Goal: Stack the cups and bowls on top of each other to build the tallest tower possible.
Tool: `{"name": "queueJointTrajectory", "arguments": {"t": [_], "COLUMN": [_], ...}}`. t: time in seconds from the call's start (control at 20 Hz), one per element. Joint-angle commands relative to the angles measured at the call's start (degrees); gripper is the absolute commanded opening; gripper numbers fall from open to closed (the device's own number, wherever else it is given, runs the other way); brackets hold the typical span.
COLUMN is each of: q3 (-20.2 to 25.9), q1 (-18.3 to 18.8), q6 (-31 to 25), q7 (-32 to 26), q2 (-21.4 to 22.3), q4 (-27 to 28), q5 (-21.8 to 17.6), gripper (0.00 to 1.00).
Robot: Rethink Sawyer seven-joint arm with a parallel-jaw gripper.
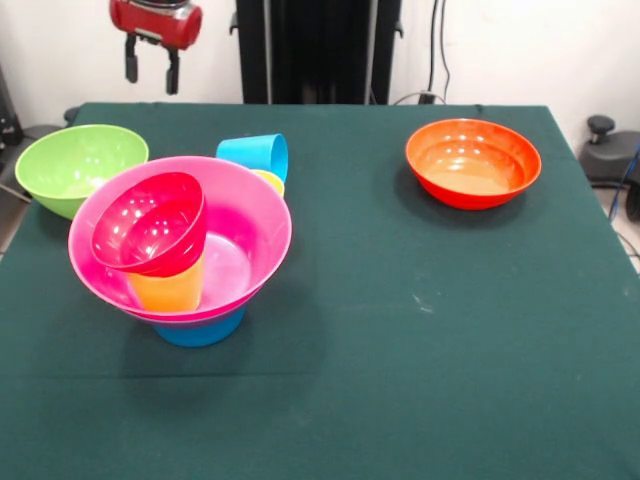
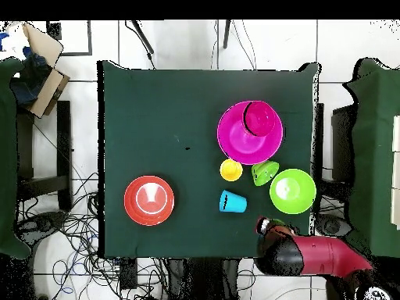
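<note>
One pile makes up the tower (image 1: 180, 250) so far, standing toward the front view's left on the green-clothed table (image 1: 400, 350). Its widest piece is the big pink bowl (image 1: 250, 240), which sits on a mid blue bowl (image 1: 200, 330) of which only the lower part shows beneath the pink rim. Inside the pink bowl an orange-yellow cup (image 1: 170, 288) stands with the small red bowl (image 1: 150, 222) perched on it, tilted so that its opening faces the camera.

Just behind the tower a sky blue cup (image 1: 255, 153) lies on its side, and a yellow piece (image 1: 270, 180) peeps out between it and the pink rim; from overhead this reads as a pale yellow cup (image 2: 231, 169) seen from above, with a small green bowl (image 2: 265, 172) beside it. The big lime green bowl (image 1: 75, 165) rests at the table's left edge in the front view, near the tower. The orange bowl (image 1: 472, 162) sits well apart, on the far right.

The hand (image 1: 150, 68) hangs above the table's far left corner, its two fingers parted and nothing between them, touching nothing.
</note>
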State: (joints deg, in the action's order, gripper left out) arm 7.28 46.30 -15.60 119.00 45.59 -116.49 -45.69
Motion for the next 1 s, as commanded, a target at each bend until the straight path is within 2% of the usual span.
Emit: {"name": "queueJointTrajectory", "arguments": {"t": [0.05, 0.1, 0.25, 0.35, 0.6, 0.75, 0.85, 1.0], "q3": [2.0, 0.7, -5.3, -3.2, 1.8, 2.6, 3.4, 2.3], "q1": [-3.2, -4.5, -12.1, -11.5, -8.2, -9.6, -9.1, -10.2], "q6": [5.7, 6.7, 12.5, 11.0, 5.8, 3.2, 1.7, 1.0], "q7": [-4.7, -3.3, 1.0, -1.3, -6.8, -7.4, -8.4, -7.3], "q2": [-7.5, -8.6, -13.5, -13.7, -12.6, -10.9, -10.1, -9.4], "q4": [-3.5, -2.3, 4.2, 4.9, 5.8, 6.4, 6.3, 6.8], "q5": [-11.0, -12.7, -20.5, -22.0, -22.3, -21.6, -20.4, -19.9], "gripper": [1.0, 1.0, 1.0, 1.0, 1.0, 1.0, 1.0, 1.0]}}
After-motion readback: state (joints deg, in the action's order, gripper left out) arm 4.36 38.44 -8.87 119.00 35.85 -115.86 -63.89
